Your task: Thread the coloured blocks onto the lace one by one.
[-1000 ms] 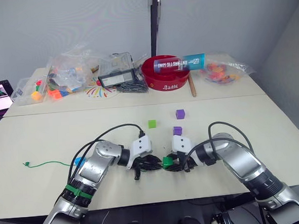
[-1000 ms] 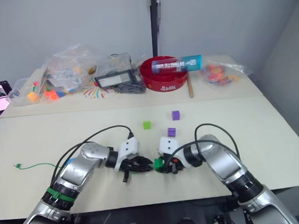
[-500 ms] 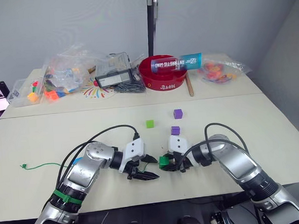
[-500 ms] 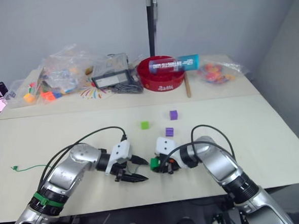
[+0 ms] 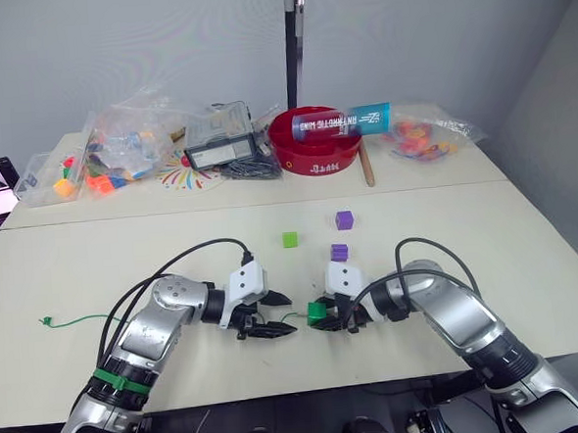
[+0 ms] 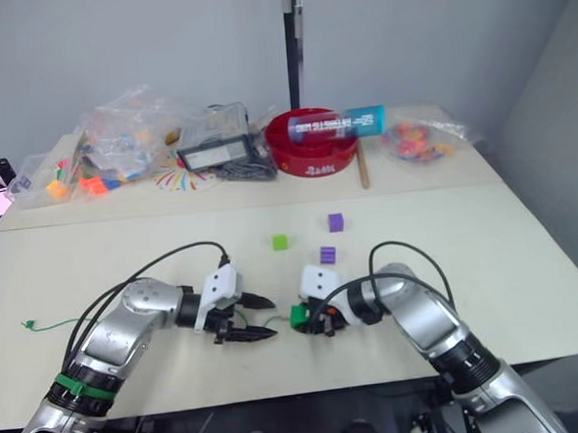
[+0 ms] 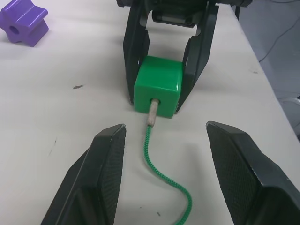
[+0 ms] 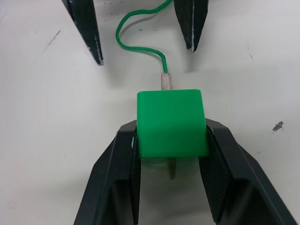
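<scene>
In the left eye view, the pale cream desk point(image 5: 488, 263) fills the lower half of the frame. Low and centre, the right end effector point(image 5: 326, 314) grips a small dark green plastic cube point(image 5: 317, 312) between its two black fingers, the cube resting at desk level. Just left of it the left end effector point(image 5: 278, 313) points toward the cube with its fingers part open and the green cord between them. The thin green cord lace point(image 5: 79, 319) trails along the desk at the left edge, ending in a small knot. Above the end effectors lie a light green cube point(image 5: 289, 239), a purple cube point(image 5: 344, 219) to its right, and a second purple block point(image 5: 339, 253) just above the right end effector. Across the top of the desk sit a red round bowl point(image 5: 319, 146) with a blue cylindrical tube point(image 5: 347, 122) lying over it, and clear plastic bags of toy pieces point(image 5: 132, 138) at upper left.

The right eye view shows the same layout.

In the left wrist view, the dark green cube sits at upper centre, clamped by the right end effector's fingers. The lace's pale stiff tip point(image 7: 152, 116) is pushed into the hole in the cube's near face, and the green cord curls down toward the lower edge between the left end effector's part-open fingers point(image 7: 108, 164). The star-sided purple block lies at upper left.

In the right wrist view, the green cube sits centre frame, squeezed by the right end effector's fingers point(image 8: 122, 159); the pale tip enters its far face and a short pale piece shows below the cube.
</scene>
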Motion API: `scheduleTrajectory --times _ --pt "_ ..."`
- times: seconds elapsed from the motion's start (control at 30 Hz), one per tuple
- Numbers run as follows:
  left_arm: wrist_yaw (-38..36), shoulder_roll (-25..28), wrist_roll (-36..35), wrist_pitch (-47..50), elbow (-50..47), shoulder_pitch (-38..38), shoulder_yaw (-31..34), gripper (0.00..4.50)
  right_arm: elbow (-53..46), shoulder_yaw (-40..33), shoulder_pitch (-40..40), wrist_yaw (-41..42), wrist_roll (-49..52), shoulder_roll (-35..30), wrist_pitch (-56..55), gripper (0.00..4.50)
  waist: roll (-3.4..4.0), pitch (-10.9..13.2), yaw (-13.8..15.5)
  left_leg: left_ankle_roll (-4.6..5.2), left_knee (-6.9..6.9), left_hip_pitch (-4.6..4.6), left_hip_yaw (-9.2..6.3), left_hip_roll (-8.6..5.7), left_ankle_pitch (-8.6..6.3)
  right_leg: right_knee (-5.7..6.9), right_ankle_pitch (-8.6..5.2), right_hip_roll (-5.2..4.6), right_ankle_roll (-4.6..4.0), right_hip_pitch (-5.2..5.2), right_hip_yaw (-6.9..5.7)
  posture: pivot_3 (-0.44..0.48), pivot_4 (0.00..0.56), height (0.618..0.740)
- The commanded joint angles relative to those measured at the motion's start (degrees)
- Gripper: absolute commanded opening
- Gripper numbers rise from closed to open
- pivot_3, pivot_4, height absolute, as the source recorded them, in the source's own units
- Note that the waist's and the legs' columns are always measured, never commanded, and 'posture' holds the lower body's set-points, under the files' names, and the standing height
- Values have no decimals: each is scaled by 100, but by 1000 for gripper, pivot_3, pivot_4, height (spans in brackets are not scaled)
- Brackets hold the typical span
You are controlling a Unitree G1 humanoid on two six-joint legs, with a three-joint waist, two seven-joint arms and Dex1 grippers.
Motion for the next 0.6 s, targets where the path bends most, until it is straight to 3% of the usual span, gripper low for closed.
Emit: scheduleTrajectory --times 0.03,0.2,0.3,0.5,0.6 --pt "2 60 109 -199 97 -15 -26 2870 -77 27 60 -57 7 -32 -33 1197 0 0 0 0 0 0 0 0 0 0 0 0 0 0 0 0 150 740" --pt "34 -23 276 -381 313 -25 -159 2870 -92 13 61 -56 13 -48 -25 1197 0 0 0 0 0 -1 0 0 0 0 0 0 0 0 0 0 150 740" --pt "26 -97 269 -463 316 11 -201 2111 -126 -3 75 -55 20 -75 -13 1197 0 0 0 0 0 0 1 -1 0 0 0 0 0 1 0 0 150 740" --pt "94 -214 343 -609 409 -70 -217 158 -149 -16 75 -58 39 -90 5 1197 0 0 5 0 1 0 1 -1 0 0 0 -1 0 1 0 0 150 740" --pt "133 -254 390 -645 449 -114 -234 53 -150 -21 70 -55 41 -99 3 1197 0 0 8 0 1 0 1 -1 0 0 0 -1 0 1 0 0 150 740"
